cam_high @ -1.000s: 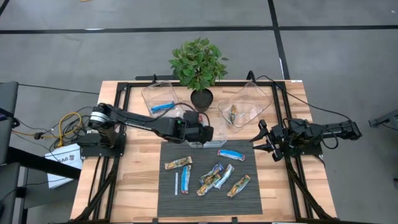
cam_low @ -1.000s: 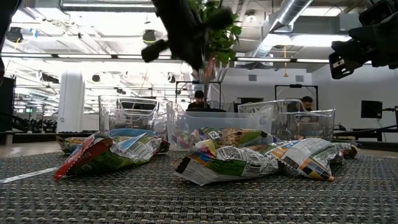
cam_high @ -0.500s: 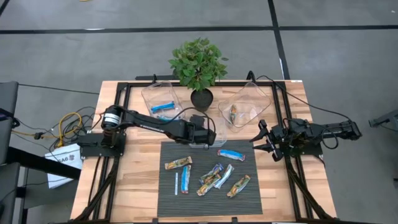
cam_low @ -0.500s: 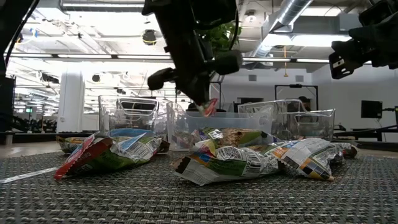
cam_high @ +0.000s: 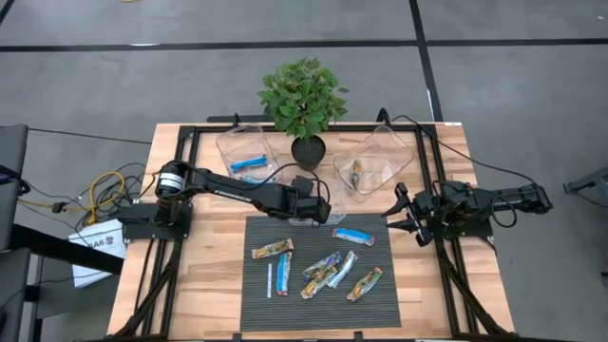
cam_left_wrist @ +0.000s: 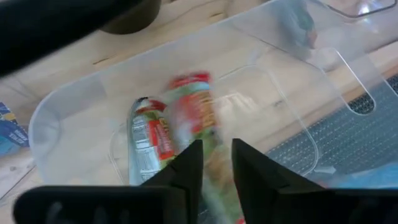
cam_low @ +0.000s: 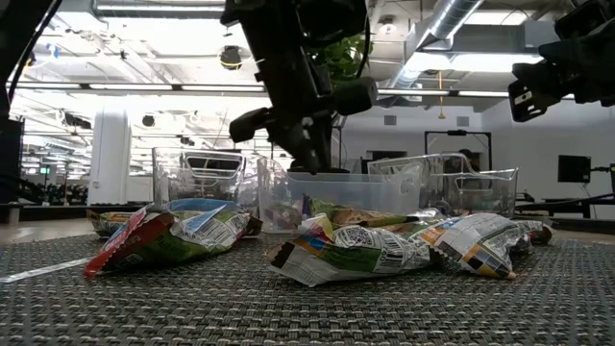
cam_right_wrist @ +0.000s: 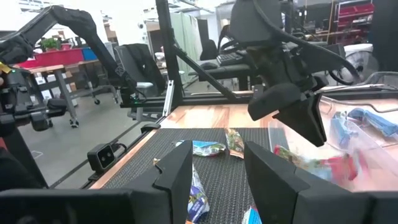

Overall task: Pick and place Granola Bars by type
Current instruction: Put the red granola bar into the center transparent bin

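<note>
My left gripper (cam_high: 313,201) (cam_left_wrist: 217,162) hangs over the middle clear tub (cam_high: 329,211) (cam_left_wrist: 62,118), fingers pointing down and a narrow gap apart, holding nothing. Below it a red-and-green granola bar (cam_left_wrist: 194,115) (cam_right_wrist: 314,165) shows blurred inside the tub, beside another red bar (cam_left_wrist: 146,140) lying on the tub's floor. Several more bars lie flat on the dark mat (cam_high: 256,309), among them a blue one (cam_high: 353,236) and a gold one (cam_high: 272,249). My right gripper (cam_high: 397,217) (cam_right_wrist: 217,162) waits open at the mat's right edge.
A far-left tub (cam_high: 228,147) holds two blue bars (cam_high: 249,163), and a far-right tub (cam_high: 389,152) holds one bar (cam_high: 355,173). A potted plant (cam_high: 304,100) stands between them. A thin white stick (cam_high: 269,280) lies on the mat. People sit in the room behind.
My left gripper came down over the middle tub with a red-ended bar hanging from its fingertips. The bar has left the fingers and is now down inside the tub. My right arm kept still.
</note>
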